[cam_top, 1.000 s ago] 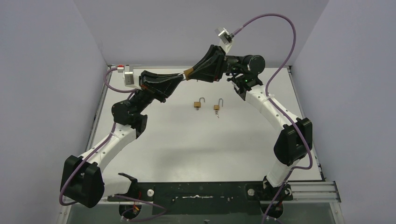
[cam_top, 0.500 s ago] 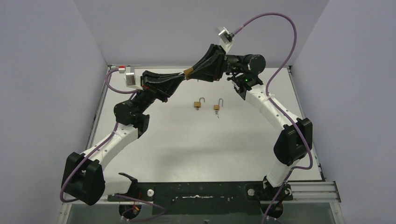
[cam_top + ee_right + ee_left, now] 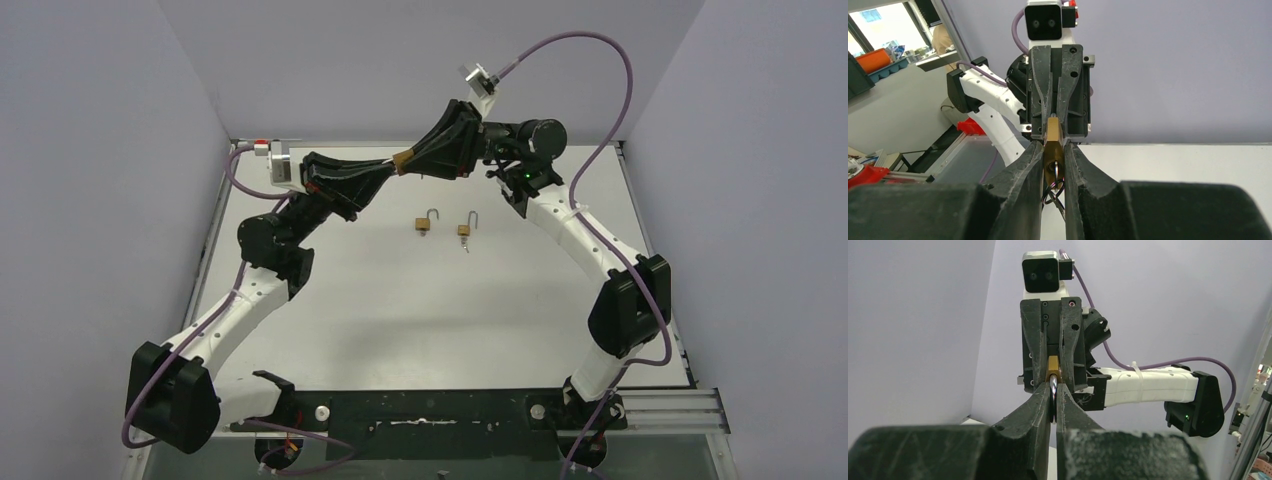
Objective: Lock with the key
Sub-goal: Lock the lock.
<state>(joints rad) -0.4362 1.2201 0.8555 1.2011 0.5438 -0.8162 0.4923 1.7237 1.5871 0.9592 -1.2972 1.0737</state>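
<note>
The left gripper (image 3: 1052, 390) is pinched tight on the shackle of the brass padlock (image 3: 1052, 131) raised above the far side of the table (image 3: 400, 300). The right gripper (image 3: 1053, 147) clamps the padlock's body, probably bracing it.

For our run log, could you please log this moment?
left fingers: shut on padlock's shackle | right fingers: shut on brass padlock | key at padlock, midair

No lettering, brand name, number or sign can be read in any of the three views. Any stamp on the brass padlock (image 3: 1053, 142) or on the key (image 3: 1053, 399) is too small and blurred to make out.
</note>
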